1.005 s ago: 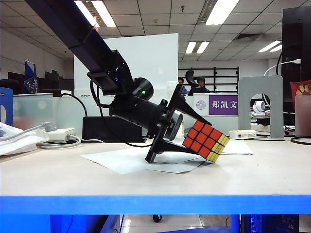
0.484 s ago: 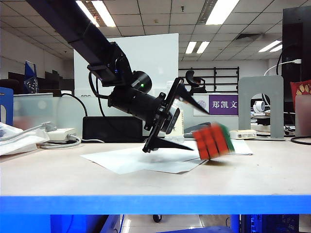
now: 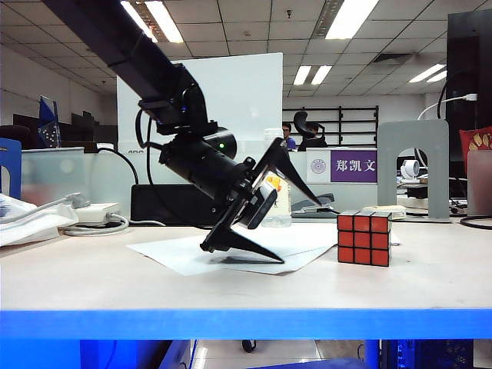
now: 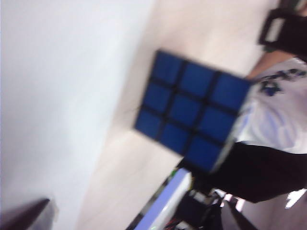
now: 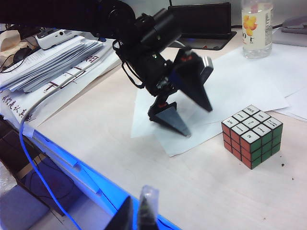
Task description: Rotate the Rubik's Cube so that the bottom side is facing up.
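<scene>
- A loose stack of white papers (image 3: 27, 215) with a pale cable lies at the far left of the beige matte tabletop (image 3: 115, 277), whose near edge is a blue strip.
- The left claw (image 3: 273, 201) is black, with two long wedge-shaped fingers spread wide apart and nothing between them; it hangs tilted over a flat white paper sheet (image 3: 177, 254), its lower fingertip almost at the sheet, though contact cannot be judged.
- A clear plastic bottle (image 5: 257, 28) with an orange-printed label stands upright behind the claw, partly covered by it in the exterior view and cut off at the top in the right wrist view.
- The Rubik's Cube (image 3: 364, 238), a black-edged 3x3 block of glossy stickers, sits square and flat on the tabletop, just to the right of the paper sheet and apart from the left claw.
- Its red face points at the exterior camera; the right wrist view (image 5: 252, 135) shows white on top and green on another side.
- In the left wrist view the cube (image 4: 192, 115) shows a blue face, blurred by motion.
- The right claw (image 5: 136, 213) is only a pair of dark tips at the frame edge, near the tabletop's blue border; they stand close together, holding nothing, well away from the cube.
</scene>
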`<state>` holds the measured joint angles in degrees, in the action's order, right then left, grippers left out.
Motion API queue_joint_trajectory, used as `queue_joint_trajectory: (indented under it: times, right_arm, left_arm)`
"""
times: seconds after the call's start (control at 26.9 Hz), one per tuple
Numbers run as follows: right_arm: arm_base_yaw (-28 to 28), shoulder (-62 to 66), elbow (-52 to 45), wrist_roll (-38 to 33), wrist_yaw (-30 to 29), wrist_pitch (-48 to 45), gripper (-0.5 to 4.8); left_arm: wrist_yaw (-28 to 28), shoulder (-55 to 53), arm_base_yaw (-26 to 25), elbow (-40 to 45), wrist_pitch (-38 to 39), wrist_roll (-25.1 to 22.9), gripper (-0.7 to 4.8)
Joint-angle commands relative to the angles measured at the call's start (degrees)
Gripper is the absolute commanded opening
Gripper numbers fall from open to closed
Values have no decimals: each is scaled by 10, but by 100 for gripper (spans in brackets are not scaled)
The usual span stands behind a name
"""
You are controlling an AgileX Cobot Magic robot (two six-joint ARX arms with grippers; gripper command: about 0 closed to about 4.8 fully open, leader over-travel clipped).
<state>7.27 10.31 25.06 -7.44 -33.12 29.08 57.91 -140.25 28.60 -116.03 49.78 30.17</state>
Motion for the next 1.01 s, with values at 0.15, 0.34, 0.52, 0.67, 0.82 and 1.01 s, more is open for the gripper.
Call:
queue_joint_trajectory:
  times: [0.15,0.34,0.52,0.67,0.82,1.01]
  right_arm:
    - [0,0,3,2,-2,-8,27]
    - [1,0,3,2,-2,-11,27]
    - [8,0,3,2,-2,-11,27]
    - [8,1,3,2,0,-13,27]
    - [8,1,3,2,0,-20,27]
    - [8,0,3,2,-2,-19,27]
  left_arm:
    - [-55,3,38,-76,2,-43,479]
    - [-143,3,44,-136,-2,-56,479]
    - [-247,3,59,-163,58,-125,479]
    - [-326,3,90,-174,110,-200,479]
    - [-410,7,121,-186,125,-249,479]
    - [-429,7,131,-216,122,-246,479]
